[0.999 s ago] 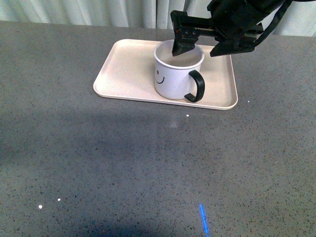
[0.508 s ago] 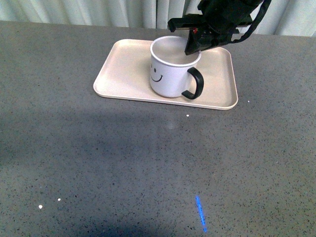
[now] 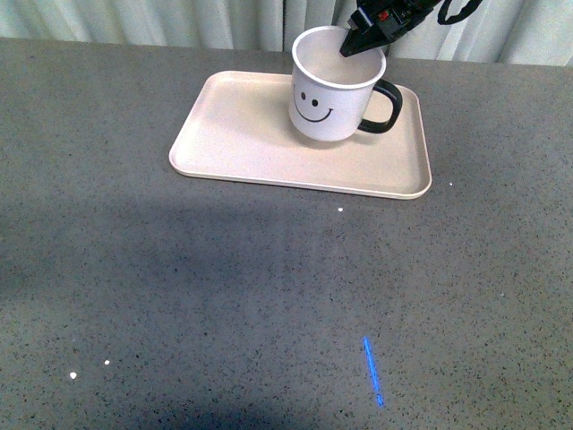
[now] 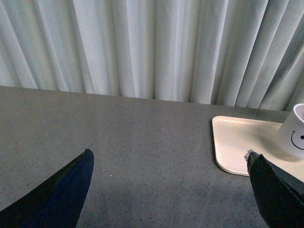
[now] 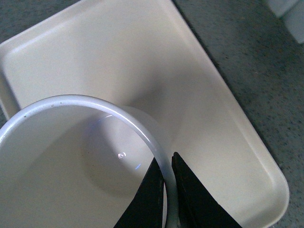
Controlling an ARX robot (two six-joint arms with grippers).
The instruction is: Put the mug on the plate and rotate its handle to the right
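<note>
The mug [image 3: 333, 100] hangs tilted over the plate [image 3: 235, 134], its handle [image 3: 388, 108] already pointing right (smiley forward). The right gripper [image 3: 362, 42] has its fingers pinching the rim; the left gripper [image 4: 168, 153] has its fingers spread above the counter [image 3: 179, 287]. Left to do, I judge: set it flat and release.

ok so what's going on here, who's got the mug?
The right gripper has the mug, pinching its rim with one finger inside and one outside. The mug is over the plate, tilted and seemingly raised a little off it. In the front view its handle points right and the smiley faces the camera. The left gripper is open and empty over the table, off to the side of the plate.
</note>
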